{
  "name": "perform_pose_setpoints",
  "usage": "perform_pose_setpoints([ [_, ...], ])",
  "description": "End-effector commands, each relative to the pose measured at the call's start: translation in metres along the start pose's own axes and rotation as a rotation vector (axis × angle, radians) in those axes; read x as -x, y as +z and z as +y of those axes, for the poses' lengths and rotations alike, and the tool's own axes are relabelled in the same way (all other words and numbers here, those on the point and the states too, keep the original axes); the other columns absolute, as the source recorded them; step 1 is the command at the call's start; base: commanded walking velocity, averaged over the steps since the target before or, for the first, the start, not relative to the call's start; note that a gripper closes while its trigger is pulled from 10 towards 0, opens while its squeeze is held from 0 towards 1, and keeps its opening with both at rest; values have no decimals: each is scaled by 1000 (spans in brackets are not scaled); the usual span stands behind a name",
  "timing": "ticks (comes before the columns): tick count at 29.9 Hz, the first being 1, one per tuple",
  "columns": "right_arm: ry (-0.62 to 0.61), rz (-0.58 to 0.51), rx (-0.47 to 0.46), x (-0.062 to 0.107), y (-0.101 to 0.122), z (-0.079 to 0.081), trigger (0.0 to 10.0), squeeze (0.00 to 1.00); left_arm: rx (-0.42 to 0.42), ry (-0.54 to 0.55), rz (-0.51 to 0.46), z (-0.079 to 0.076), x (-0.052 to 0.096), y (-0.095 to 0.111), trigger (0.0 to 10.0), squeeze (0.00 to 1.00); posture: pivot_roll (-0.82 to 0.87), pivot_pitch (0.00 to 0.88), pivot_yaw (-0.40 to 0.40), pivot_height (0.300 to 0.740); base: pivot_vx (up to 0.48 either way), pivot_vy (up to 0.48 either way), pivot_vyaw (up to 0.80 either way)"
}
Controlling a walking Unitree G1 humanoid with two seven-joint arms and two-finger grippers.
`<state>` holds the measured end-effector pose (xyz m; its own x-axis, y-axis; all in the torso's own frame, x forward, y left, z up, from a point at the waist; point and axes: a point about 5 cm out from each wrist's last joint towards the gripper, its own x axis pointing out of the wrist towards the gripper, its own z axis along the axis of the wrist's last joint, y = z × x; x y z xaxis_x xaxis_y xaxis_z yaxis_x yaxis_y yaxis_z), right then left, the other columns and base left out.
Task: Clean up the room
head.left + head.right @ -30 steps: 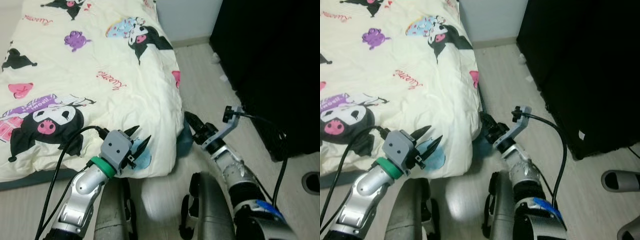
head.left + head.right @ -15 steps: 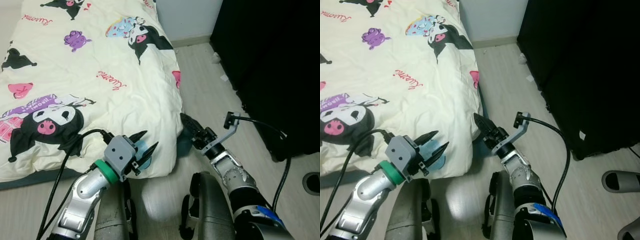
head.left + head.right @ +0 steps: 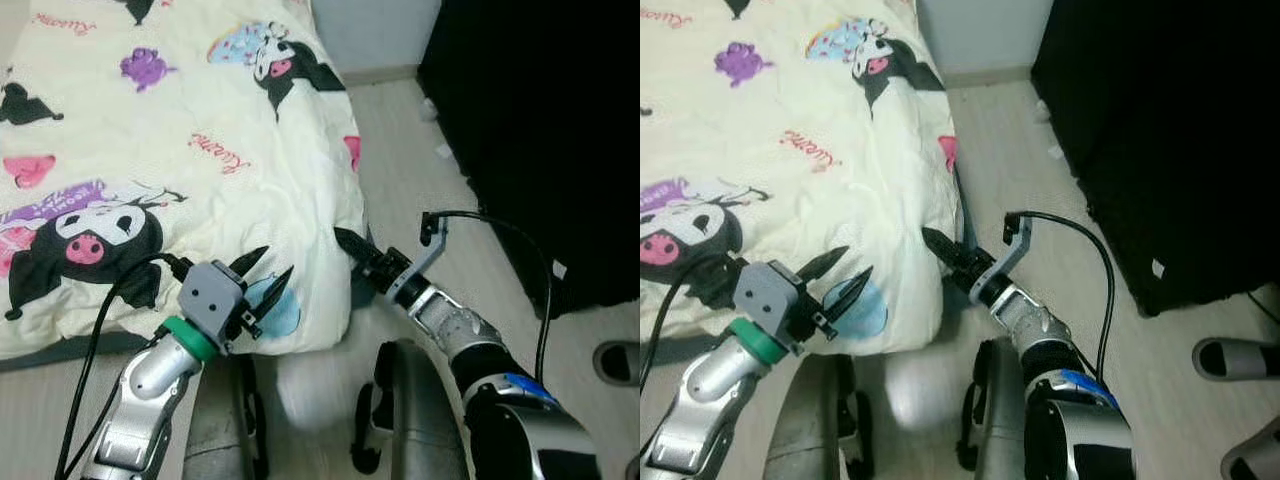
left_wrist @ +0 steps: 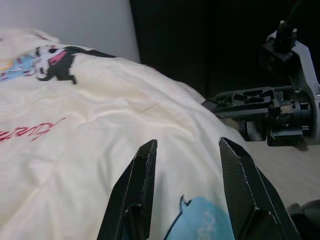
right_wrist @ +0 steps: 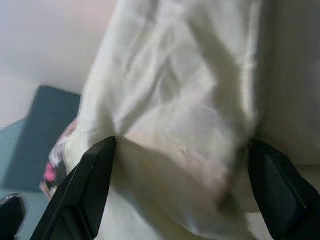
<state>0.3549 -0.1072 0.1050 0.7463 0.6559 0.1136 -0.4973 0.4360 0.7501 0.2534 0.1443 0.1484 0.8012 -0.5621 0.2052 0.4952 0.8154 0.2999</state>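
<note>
A cream blanket (image 3: 200,110) printed with cartoon figures covers the bed and hangs over its near edge. My left gripper (image 3: 268,265) hovers open just above the blanket by a blue print (image 3: 283,314), with nothing between its fingers (image 4: 140,190). My right gripper (image 3: 345,238) reaches in from the floor side to the blanket's hanging corner. In the right wrist view it is open (image 5: 181,142) and a fold of the cream blanket (image 5: 175,100) lies between its spread fingers (image 5: 92,185).
Tall black furniture (image 3: 540,120) stands to the right across a strip of pale wood floor (image 3: 410,170). Small white scraps (image 3: 432,108) lie beside it. A slipper (image 3: 615,360) sits at the far right. A wall (image 3: 370,30) closes the far end.
My right gripper has moved left from the floor gap up to the blanket's hanging corner, and the fold now sits between its fingers. The left gripper has barely moved.
</note>
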Motion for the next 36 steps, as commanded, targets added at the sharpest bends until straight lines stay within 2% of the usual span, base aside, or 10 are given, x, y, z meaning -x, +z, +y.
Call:
perform_pose_setpoints([
  [1,21,27,-36,0,-8,0,10000,1000,-3,0,34,-2,6,-3,10000,0,140,323,-7,604,0,0,0],
  [9,51,79,-17,-9,-11,7,10000,1000,-7,11,53,-3,12,-4,10000,0,148,326,-26,604,0,0,0],
  [10,60,90,-3,-10,-11,8,10000,0,-8,13,56,-2,12,-4,10000,0,148,326,-26,604,0,0,0],
  [11,69,97,2,-11,-11,8,9569,0,-9,15,58,-2,12,-4,10000,0,146,328,-26,604,0,0,0],
  [13,78,101,7,-11,-11,9,9569,0,-10,15,60,-2,12,-5,10000,0,146,328,-25,604,0,0,0],
  [14,83,99,9,-11,-11,9,3922,0,-11,15,62,-3,12,-5,10000,0,144,328,-22,604,0,0,0],
  [15,91,95,4,-10,-10,9,0,0,-12,14,64,-3,11,-5,10000,0,144,328,-21,604,0,0,0],
  [26,102,70,1,-7,-4,7,0,0,-15,9,67,-3,9,-5,10000,0,141,330,-14,604,0,0,0],
  [36,58,27,35,-6,3,3,0,0,-21,18,73,-1,9,-5,10000,0,141,332,-13,604,0,0,0],
])
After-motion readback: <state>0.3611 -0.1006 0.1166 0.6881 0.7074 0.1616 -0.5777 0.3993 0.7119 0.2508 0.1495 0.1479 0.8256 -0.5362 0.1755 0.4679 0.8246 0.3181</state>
